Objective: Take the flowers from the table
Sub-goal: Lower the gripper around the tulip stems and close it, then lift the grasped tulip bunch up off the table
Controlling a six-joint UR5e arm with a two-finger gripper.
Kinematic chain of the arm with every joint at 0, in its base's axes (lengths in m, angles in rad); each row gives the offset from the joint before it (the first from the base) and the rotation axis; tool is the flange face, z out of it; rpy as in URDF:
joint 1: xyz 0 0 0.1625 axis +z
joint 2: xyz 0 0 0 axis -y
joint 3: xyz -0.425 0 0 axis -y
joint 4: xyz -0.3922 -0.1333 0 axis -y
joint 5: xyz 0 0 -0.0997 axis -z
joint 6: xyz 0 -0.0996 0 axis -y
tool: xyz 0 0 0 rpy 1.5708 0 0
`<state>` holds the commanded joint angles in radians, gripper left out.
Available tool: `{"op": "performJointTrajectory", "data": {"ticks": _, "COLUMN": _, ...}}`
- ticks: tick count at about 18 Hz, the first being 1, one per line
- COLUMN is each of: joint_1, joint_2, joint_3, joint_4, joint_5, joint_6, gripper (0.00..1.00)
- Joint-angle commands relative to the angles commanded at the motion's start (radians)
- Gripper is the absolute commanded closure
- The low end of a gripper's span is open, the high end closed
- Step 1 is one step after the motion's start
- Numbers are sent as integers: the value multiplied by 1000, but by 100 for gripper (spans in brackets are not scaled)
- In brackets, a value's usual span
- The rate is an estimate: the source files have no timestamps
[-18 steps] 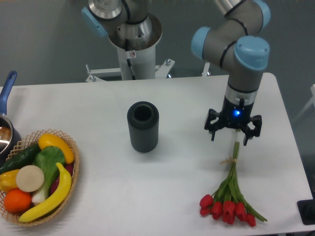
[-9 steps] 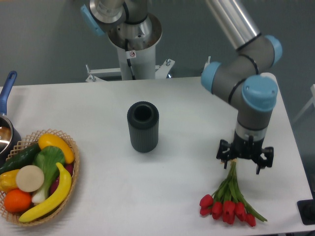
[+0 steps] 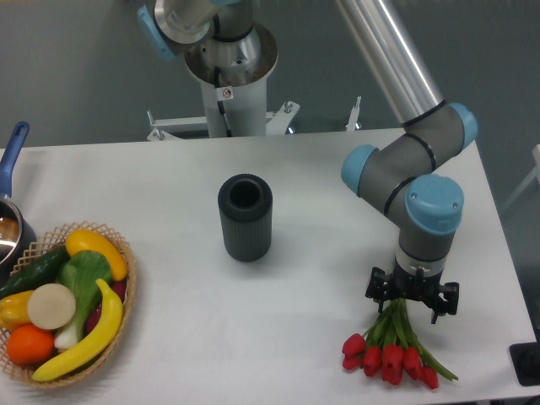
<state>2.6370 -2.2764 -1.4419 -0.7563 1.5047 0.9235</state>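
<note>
Flowers [image 3: 390,348] lie at the table's [image 3: 321,194] near right corner, untouched. Over the last second the pincer [image 3: 412,304] has travelled down the stems toward the blooms; fingers spread, empty, apparently poised to grasp.

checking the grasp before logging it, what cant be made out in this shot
- Flowers: upper stems hidden under the gripper; contact unclear.
- Pot: cut by the left edge.
- Black object: cut by the right edge.
</note>
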Motion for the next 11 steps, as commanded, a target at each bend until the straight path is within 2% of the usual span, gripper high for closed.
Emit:
{"op": "performJointTrajectory", "data": {"ticks": 2, "joint_1": -2, "joint_2": 0, "joint_3": -3, "joint_4": 3, "joint_5": 3, "joint_6": -2, "gripper": 3}}
{"op": "performJointTrajectory", "data": {"ticks": 3, "joint_1": -3, "joint_2": 0, "joint_3": -5, "joint_4": 3, "joint_5": 3, "joint_6": -2, "gripper": 9}}
{"op": "performJointTrajectory", "data": {"ticks": 4, "joint_1": -3, "joint_2": 0, "joint_3": -5, "joint_4": 3, "joint_5": 3, "joint_6": -3, "gripper": 23}}
{"op": "performJointTrajectory", "data": {"ticks": 6, "joint_1": -5, "joint_2": 0, "joint_3": -5, "joint_4": 3, "joint_5": 5, "joint_6": -5, "gripper": 62}}
{"op": "performJointTrajectory", "data": {"ticks": 7, "joint_1": -5, "joint_2": 2, "joint_3": -5, "joint_4": 5, "joint_5": 6, "joint_6": -9, "gripper": 73}}
{"op": "performJointTrajectory", "data": {"ticks": 11, "joint_1": -14, "joint_2": 5, "joint_3": 9, "joint_4": 5, "joint_5": 6, "joint_6": -26, "gripper": 97}}
